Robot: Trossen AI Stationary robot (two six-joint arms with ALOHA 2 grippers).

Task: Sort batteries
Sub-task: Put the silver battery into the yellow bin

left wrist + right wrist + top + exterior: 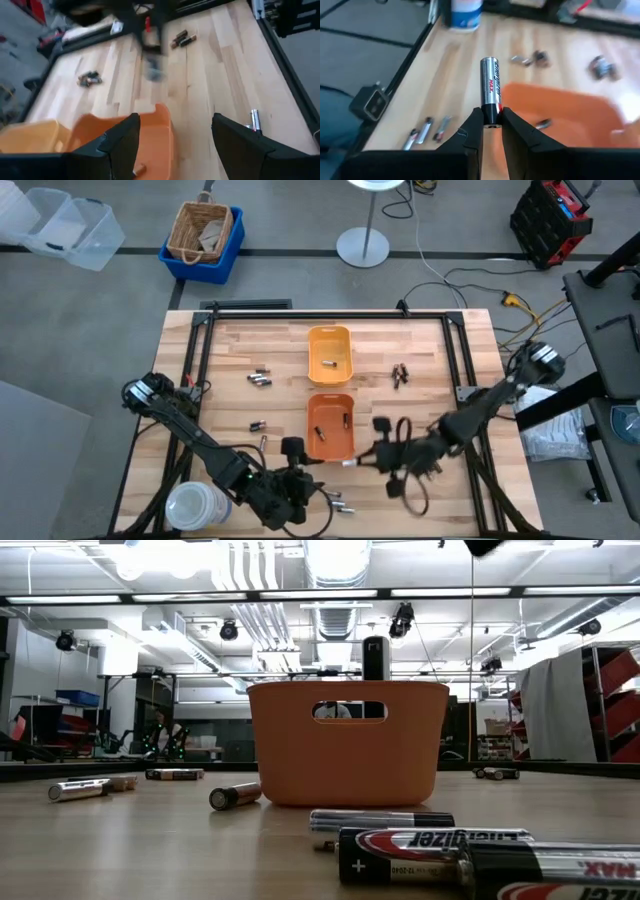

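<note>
Two trays stand mid-table: a yellow-orange tray (329,355) farther off and an orange tray (330,425) nearer, the first with one battery inside, the second with two. Loose batteries lie on the wood at the left (260,378), the right (400,373) and near the front edge (340,502). My right gripper (362,462) is by the orange tray's near right corner, shut on one battery (490,85). My left gripper (172,145) stands open and empty over that tray's near edge (150,125). My right gripper pinches one end of the battery (491,116) between its two fingertips. The fingers come about level from the table's right and lie along the battery, which sticks straight out past them. It is lifted clear of the table, beside the orange tray (560,115).
A white tub (195,505) stands at the near left corner of the table. A black frame (200,330) runs around the table's far side. Close to the low camera lie several batteries (430,850) in front of the orange tray (345,740).
</note>
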